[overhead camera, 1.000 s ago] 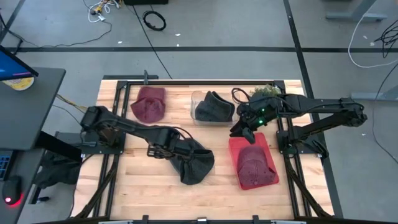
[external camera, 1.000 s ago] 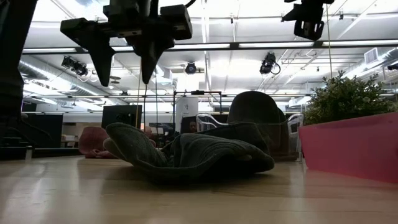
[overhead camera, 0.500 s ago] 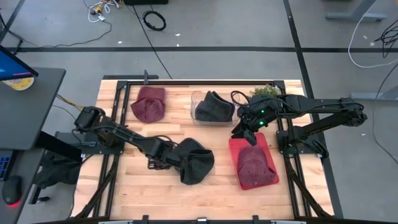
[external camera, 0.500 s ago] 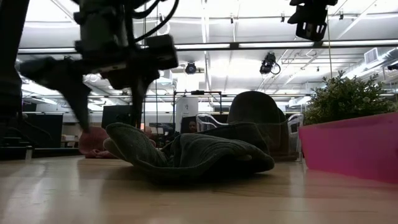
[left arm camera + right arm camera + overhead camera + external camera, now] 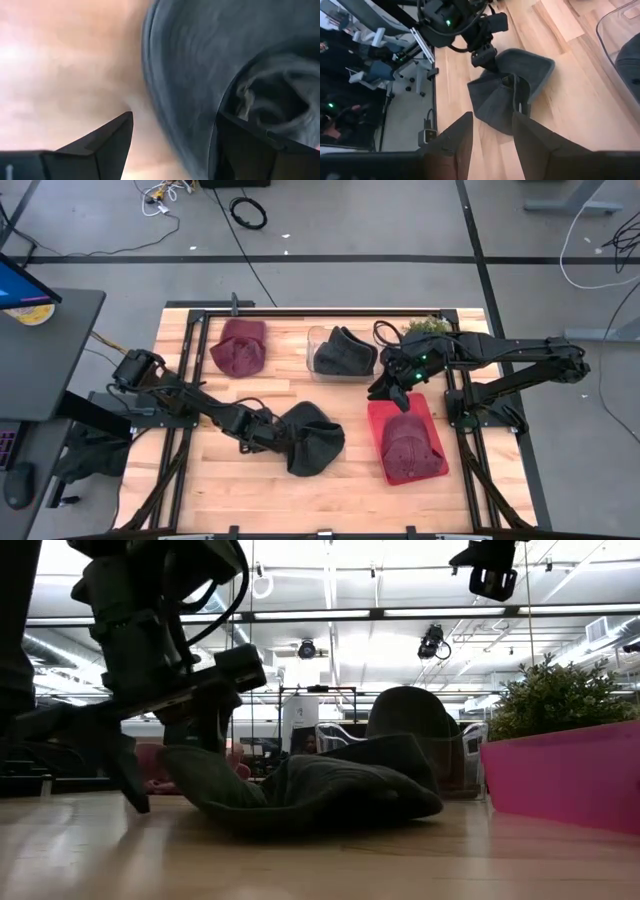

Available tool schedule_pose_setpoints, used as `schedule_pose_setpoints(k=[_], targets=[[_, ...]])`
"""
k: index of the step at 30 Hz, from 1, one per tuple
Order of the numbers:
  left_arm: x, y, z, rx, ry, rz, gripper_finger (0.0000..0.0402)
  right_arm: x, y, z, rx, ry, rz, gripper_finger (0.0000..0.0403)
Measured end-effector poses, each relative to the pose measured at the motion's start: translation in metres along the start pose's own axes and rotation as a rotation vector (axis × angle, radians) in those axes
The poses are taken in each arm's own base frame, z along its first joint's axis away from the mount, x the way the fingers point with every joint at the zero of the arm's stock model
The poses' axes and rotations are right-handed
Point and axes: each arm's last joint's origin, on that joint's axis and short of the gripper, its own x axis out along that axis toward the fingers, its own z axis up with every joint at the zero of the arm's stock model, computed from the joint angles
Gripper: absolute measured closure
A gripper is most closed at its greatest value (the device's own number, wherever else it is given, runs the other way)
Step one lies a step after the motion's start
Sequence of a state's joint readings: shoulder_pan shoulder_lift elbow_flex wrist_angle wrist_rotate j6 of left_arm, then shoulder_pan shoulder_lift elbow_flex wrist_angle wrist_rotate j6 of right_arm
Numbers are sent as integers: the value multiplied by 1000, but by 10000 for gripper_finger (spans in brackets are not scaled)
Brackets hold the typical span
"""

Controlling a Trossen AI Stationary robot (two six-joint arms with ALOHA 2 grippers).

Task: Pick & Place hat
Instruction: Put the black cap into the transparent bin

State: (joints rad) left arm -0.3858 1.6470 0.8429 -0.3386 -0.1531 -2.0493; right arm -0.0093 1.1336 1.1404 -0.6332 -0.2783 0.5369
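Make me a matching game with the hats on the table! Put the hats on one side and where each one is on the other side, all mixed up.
Hats:
1. dark grey hat at the left hand
2. second dark grey hat
3. maroon hat near the right arm
4. other maroon hat

Places:
A. in the clear bin
B. on bare wood at the table's far left
C. in the pink tray
D. on bare wood in the middle, a finger of the left hand on each side of its edge

Pairs: 1-D, 2-A, 3-C, 4-B

A robotics lab is indicated by a framed wooden worktop [image 5: 250, 480], loose floor cables [image 5: 248, 213], ceiling-mounted lights [image 5: 306, 648] and exposed ducting [image 5: 60, 650].
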Motion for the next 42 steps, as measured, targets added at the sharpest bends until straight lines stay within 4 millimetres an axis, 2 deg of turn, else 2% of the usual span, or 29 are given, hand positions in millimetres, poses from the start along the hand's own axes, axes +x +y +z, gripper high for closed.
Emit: schedule_pose_setpoints(k=[7,11,15,20,21,25,35,42], targets=[[2,-8,15,76,-72,-30,115,0,3,6,19,-56,34,264],[3,-11,22,116,-95,-33,141,0,4,7,30,-71,44,264],[3,-13,26,164,-108,-38,217,0,4,7,45,-70,45,264],[2,-16,26,245,-117,-58,364,0,4,7,53,-71,45,264],[-1,-17,26,257,-120,-73,380,0,4,7,55,-70,45,264],[-13,-19,27,286,-136,-104,390,0,4,7,60,-69,45,264],[-76,-25,39,265,-286,-301,390,0,4,7,87,-68,46,264],[-108,-28,47,264,-376,-420,390,-1,7,12,41,-117,77,264]])
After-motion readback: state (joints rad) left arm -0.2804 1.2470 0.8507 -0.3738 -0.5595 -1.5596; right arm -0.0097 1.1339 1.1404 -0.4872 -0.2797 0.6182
